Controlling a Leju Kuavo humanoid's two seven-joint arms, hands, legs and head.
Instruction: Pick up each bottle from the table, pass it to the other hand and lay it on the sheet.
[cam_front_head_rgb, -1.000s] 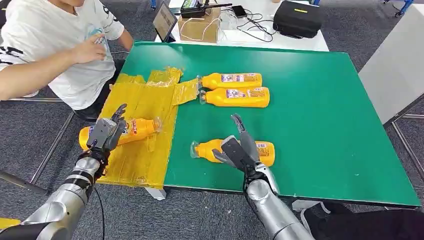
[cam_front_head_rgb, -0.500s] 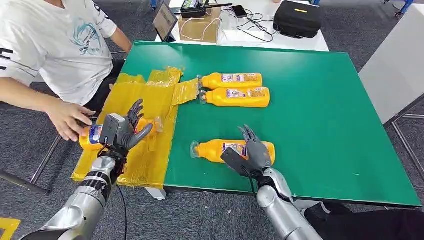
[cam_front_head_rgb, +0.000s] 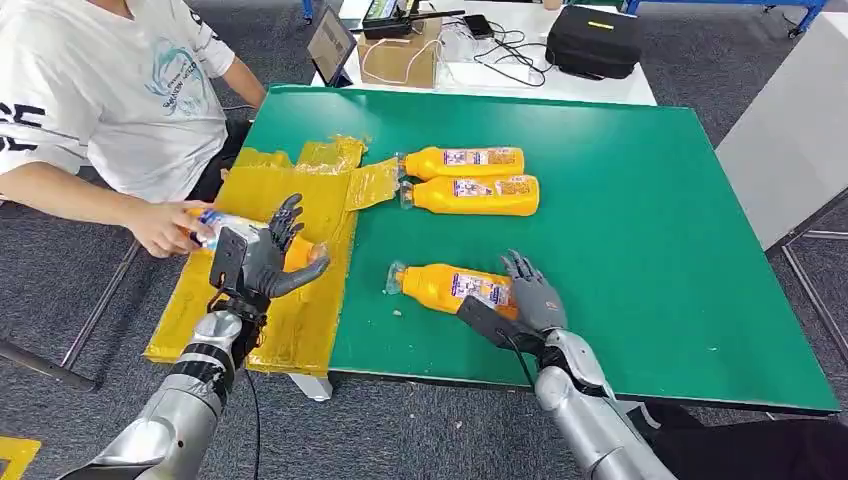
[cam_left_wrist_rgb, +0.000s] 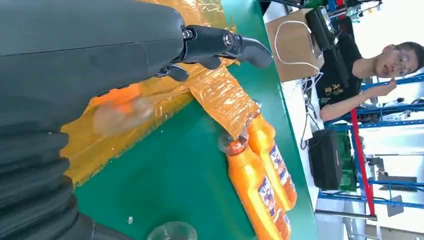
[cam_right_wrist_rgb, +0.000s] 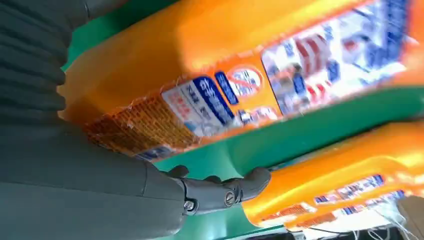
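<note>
Near the table's front edge an orange bottle (cam_front_head_rgb: 450, 286) with a clear cap lies on the green table (cam_front_head_rgb: 640, 200). My right hand (cam_front_head_rgb: 530, 300) is open at its base end, fingers not wrapped around it; in the right wrist view its label (cam_right_wrist_rgb: 210, 100) sits close against the palm. Two more orange bottles (cam_front_head_rgb: 465, 161) (cam_front_head_rgb: 472, 194) lie side by side farther back. My left hand (cam_front_head_rgb: 262, 262) hovers open over the yellow sheet (cam_front_head_rgb: 300, 205), holding nothing. Just beyond it, a person's hand (cam_front_head_rgb: 165, 228) holds another bottle (cam_front_head_rgb: 222, 226) at the sheet's left edge.
The person (cam_front_head_rgb: 100, 90) sits at the left of the table. A white table behind carries a cardboard box (cam_front_head_rgb: 400, 50), a laptop (cam_front_head_rgb: 328, 42), cables and a black case (cam_front_head_rgb: 595, 38). A grey surface (cam_front_head_rgb: 790, 140) stands to the right.
My left hand lifted away from the bottle on the sheet; a person's hand reached in and took that bottle. My right hand came down open onto the near bottle, turning it slightly.
</note>
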